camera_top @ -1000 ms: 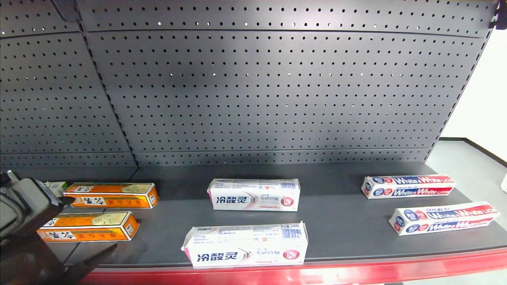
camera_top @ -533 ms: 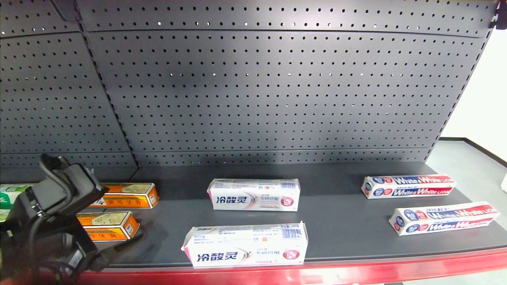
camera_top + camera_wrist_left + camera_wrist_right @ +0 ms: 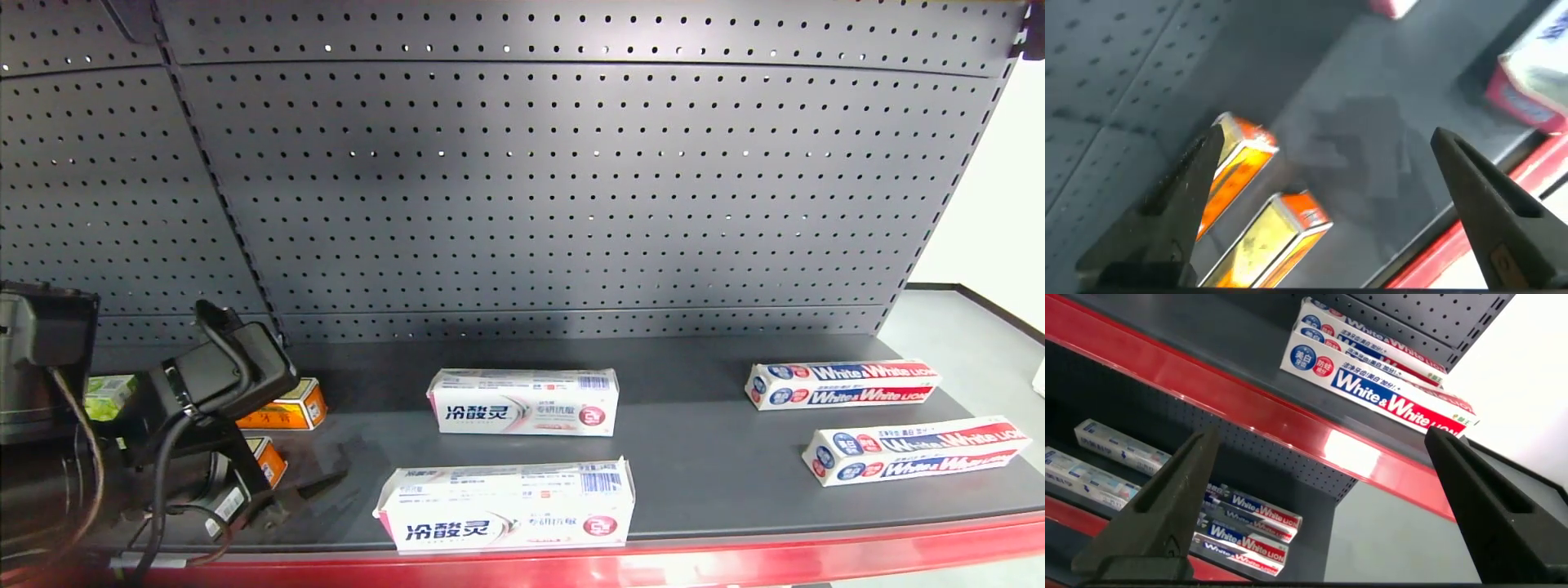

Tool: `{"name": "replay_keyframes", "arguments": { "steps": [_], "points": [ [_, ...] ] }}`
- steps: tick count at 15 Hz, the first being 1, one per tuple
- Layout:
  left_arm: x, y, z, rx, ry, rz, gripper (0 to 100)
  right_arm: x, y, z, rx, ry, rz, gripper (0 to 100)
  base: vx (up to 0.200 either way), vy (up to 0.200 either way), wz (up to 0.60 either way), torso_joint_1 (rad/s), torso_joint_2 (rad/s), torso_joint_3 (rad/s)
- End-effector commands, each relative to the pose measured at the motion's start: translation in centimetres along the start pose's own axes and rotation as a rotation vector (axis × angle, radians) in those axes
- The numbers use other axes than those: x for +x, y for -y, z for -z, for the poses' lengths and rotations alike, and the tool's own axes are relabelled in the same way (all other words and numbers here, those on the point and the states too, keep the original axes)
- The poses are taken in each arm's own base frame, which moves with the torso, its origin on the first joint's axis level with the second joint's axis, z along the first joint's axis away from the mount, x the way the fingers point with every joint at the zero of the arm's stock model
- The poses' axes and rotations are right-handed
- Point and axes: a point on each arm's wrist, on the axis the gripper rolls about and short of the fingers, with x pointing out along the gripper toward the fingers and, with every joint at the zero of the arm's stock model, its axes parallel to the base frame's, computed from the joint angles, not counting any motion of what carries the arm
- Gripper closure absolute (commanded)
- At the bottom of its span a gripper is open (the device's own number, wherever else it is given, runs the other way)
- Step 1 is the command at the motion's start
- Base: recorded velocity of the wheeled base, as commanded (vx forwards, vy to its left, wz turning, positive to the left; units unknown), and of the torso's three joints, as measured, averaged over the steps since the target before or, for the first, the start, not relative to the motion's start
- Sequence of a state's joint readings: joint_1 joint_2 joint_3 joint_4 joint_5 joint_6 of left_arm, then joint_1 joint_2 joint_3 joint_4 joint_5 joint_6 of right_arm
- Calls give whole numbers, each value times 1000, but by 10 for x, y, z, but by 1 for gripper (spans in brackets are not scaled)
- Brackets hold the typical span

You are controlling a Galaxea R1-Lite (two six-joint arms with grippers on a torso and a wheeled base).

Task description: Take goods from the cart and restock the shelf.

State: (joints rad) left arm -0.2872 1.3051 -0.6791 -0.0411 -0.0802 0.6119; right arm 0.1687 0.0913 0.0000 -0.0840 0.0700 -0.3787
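Observation:
My left gripper [image 3: 306,490] hangs open and empty low over the left end of the dark shelf [image 3: 702,465], just right of two orange toothpaste boxes [image 3: 286,408] that my arm partly covers. In the left wrist view the two orange boxes [image 3: 1237,159] lie below the spread fingers of the left gripper [image 3: 1327,135]. Two white toothpaste boxes [image 3: 522,402] lie mid-shelf, and two red, white and blue boxes [image 3: 841,384] lie at the right. My right gripper [image 3: 1323,433] is open and empty, below the shelf's red front edge [image 3: 1290,408], with the red, white and blue boxes [image 3: 1372,384] above.
A grey pegboard wall [image 3: 522,204] backs the shelf. A green box [image 3: 106,392] sits at the far left behind my arm. Bare shelf lies between the product groups. A lower shelf holds more toothpaste boxes [image 3: 1249,514].
My left arm has moved right and farther in over the shelf, covering more of the orange boxes. The boxes have not moved.

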Motion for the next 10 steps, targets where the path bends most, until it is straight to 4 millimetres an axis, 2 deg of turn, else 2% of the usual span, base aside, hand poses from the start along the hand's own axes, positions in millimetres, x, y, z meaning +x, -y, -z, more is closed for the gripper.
{"name": "replay_keyframes", "arguments": {
  "steps": [1, 6, 10],
  "points": [
    [4, 4, -1, 10, -6, 25, 0, 0, 0, 0, 0, -3, -2, 0, 0, 0, 0, 0, 0, 0],
    [14, 17, -5, 45, -15, 89, 0, 0, 0, 0, 0, -4, 1, 0, 0, 0, 0, 0, 0, 0],
    [14, 22, -7, 59, -6, 106, 0, 0, 0, 0, 0, -5, 4, 0, 0, 0, 0, 0, 0, 0]
  ]
}}
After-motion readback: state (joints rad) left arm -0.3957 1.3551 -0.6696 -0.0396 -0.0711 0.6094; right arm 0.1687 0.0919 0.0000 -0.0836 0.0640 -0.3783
